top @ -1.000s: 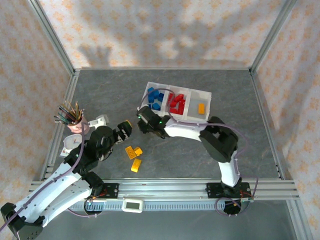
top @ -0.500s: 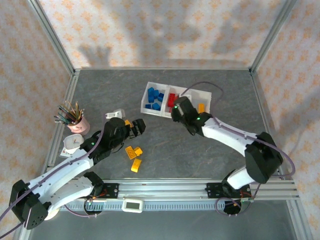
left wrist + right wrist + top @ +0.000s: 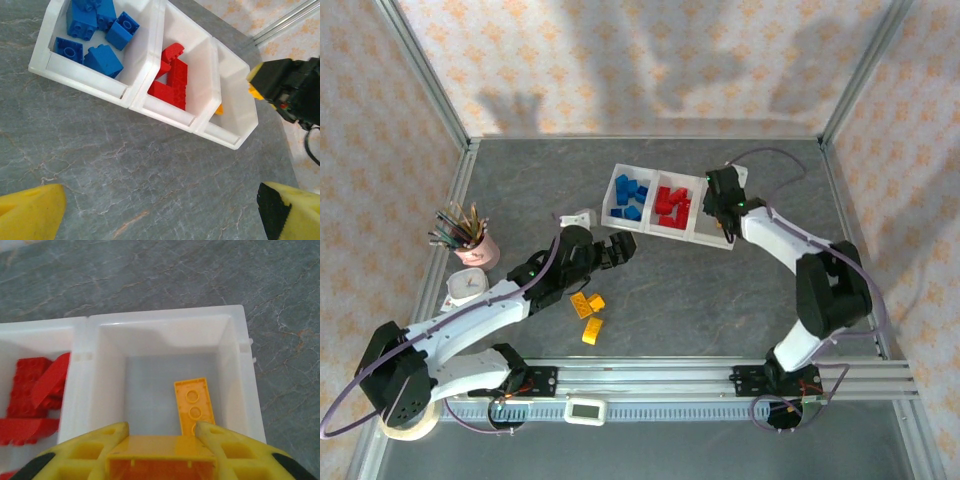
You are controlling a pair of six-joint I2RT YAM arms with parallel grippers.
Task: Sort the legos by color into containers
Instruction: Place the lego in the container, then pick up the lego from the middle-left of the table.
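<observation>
White translucent tray (image 3: 125, 92) compartments, blue studded bricks (image 3: 95, 30), red bricks (image 3: 172, 82), one flat orange brick (image 3: 195, 405), right claw (image 3: 161, 432) pinching second orange brick (image 3: 161, 460), left claw (image 3: 160, 210) spread

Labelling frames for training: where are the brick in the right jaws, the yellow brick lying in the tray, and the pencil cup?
Held brick (image 3: 160, 460): right wrist view, face between the jaws.
Lying yellow brick (image 3: 195, 411): right wrist view, middle stud.
Pencil cup (image 3: 478, 252): top view, pink wall.
</observation>
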